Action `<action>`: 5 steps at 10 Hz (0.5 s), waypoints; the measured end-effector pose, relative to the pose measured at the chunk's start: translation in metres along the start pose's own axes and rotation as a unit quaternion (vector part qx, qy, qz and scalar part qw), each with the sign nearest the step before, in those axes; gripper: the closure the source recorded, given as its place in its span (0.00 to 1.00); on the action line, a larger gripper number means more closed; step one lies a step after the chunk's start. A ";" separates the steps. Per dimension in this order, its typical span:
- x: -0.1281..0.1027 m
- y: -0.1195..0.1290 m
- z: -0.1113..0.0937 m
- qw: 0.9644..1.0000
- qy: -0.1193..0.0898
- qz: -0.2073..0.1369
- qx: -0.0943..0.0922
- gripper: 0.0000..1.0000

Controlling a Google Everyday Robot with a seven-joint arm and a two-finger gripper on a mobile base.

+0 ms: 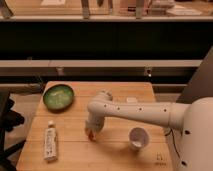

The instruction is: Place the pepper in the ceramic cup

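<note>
My white arm reaches left across the wooden table (120, 150). Its gripper (91, 132) points down near the table's middle, shut on the pepper (90, 133), a small red-orange item that shows just below the fingers, close to the tabletop. The ceramic cup (137, 137), small and white with a wide round mouth, stands to the right of the gripper, apart from it, near the table's front.
A green bowl (59, 96) sits at the table's back left. A white labelled tube (50, 142) lies at the front left. A dark counter with shelves runs behind the table. A dark object stands at the left edge.
</note>
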 end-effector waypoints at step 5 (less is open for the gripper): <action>0.006 -0.005 -0.028 1.000 0.013 0.013 0.005 1.00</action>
